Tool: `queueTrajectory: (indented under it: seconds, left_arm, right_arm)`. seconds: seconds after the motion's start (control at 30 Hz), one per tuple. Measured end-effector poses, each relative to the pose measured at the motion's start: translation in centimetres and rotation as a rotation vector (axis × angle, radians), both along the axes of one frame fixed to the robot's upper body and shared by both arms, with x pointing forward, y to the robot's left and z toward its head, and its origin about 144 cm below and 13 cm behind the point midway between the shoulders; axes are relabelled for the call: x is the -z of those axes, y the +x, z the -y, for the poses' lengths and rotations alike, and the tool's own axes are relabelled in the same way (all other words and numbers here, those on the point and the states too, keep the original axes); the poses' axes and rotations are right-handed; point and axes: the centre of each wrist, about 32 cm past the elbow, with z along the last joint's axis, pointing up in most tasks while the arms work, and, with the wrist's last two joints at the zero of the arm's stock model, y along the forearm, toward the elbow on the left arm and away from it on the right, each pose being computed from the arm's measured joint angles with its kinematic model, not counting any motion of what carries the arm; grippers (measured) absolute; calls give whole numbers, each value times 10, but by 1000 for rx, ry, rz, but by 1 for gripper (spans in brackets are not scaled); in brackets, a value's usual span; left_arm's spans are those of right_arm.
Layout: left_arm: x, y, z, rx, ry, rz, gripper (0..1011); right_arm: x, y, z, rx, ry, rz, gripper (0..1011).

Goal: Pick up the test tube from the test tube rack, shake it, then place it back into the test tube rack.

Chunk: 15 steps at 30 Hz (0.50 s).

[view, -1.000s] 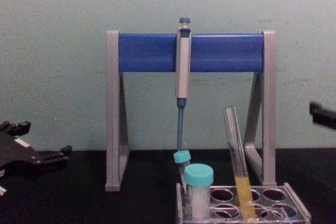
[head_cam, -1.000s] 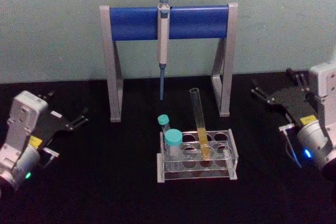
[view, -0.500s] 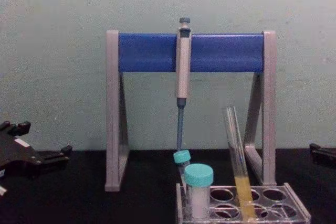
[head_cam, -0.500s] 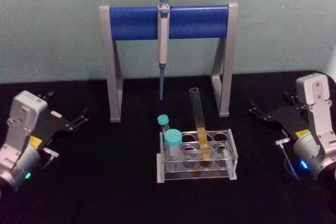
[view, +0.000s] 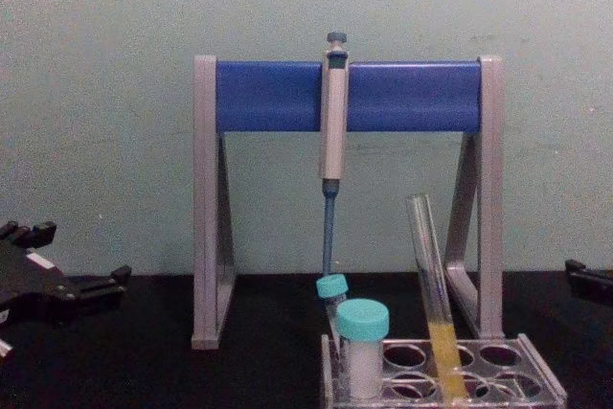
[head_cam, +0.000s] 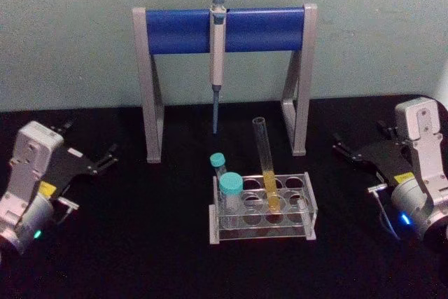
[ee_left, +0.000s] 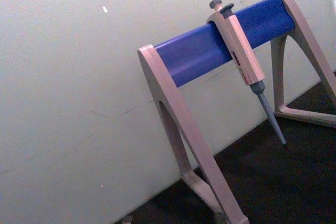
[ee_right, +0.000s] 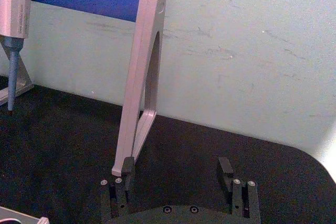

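Head view shows the test tube (head_cam: pixel 264 166) standing in the test tube rack (head_cam: pixel 262 208) at the middle of the black table (head_cam: pixel 140 243), in a hole of the back row, leaning a little toward the left at its open top. Yellow liquid fills its lower part. Nothing grips it.

To its left in the same rack stand a short wide tube with a teal cap (head_cam: pixel 230 194) and, just behind that, a thin tube with a small teal cap (head_cam: pixel 218 167). Behind the rack is the grey-and-blue pipette stand (head_cam: pixel 224 29), with a pipette (head_cam: pixel 217 54) hanging from its bar, tip pointing down.

The right gripper (head_cam: pixel 357 150) sits over the table well to the right of the rack, pointing toward the stand. Its jaws are wide apart and hold nothing; in the right wrist view its two fingers (ee_right: pixel 226 169) stand clear of each other, with bare table and the stand's right leg between and beyond them.

The left gripper (head_cam: pixel 98 160) rests over the table well to the left of the rack, near the stand's left leg. Its jaws are spread and empty, touching none of the tubes. From the chest view the test tube (view: pixel 433 299) rises from the rack (view: pixel 441 380) in front of the stand's right leg.
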Motion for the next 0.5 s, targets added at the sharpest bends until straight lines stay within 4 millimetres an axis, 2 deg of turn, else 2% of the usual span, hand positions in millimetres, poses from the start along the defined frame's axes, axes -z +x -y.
queueTrajectory:
  seconds: [0.5]
  left_arm:
    - [0,0,0,0,0,0,1001]
  right_arm:
    - [0,0,0,0,-1,3,1000]
